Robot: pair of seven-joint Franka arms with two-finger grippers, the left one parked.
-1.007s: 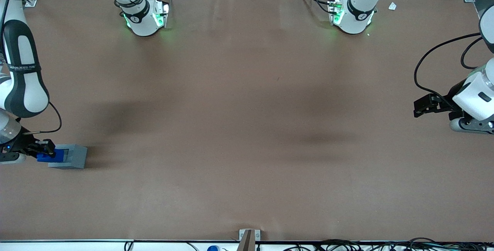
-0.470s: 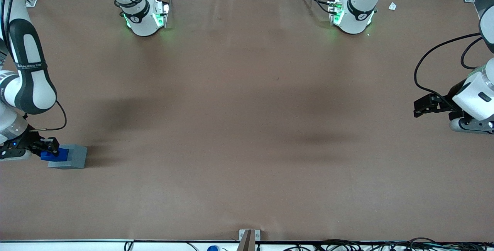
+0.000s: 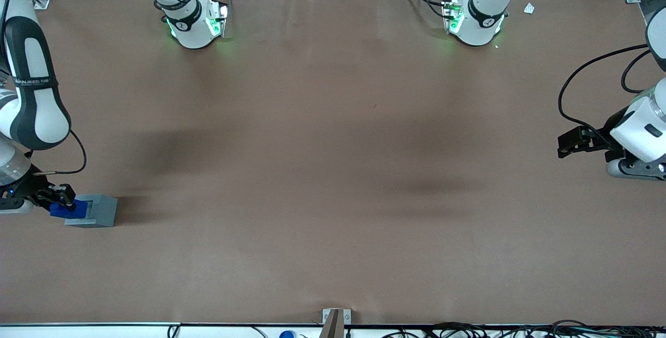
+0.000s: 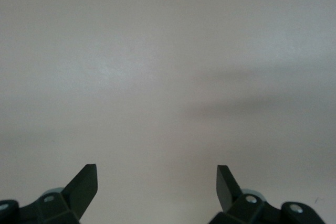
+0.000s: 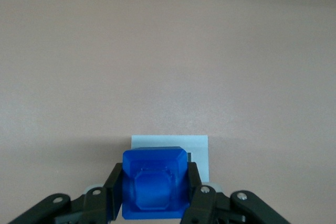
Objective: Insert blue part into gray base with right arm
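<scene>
While clamped on the blue part (image 5: 155,183) | pincer (image 5: 154,196) narrowly parted | over gray base (image 3: 100,211)

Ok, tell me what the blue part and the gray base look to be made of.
Blue part: probably molded plastic, glossy and slightly see-through, with soft highlights on its face; the right arm's tool grips it at the base's edge.
Gray base: likely plastic too, matte, evenly light gray, crisp square edges.

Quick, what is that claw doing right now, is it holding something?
Right arm's gripper: shut on the blue part, holding it at the gray base, near the working arm's end of the table.
</scene>
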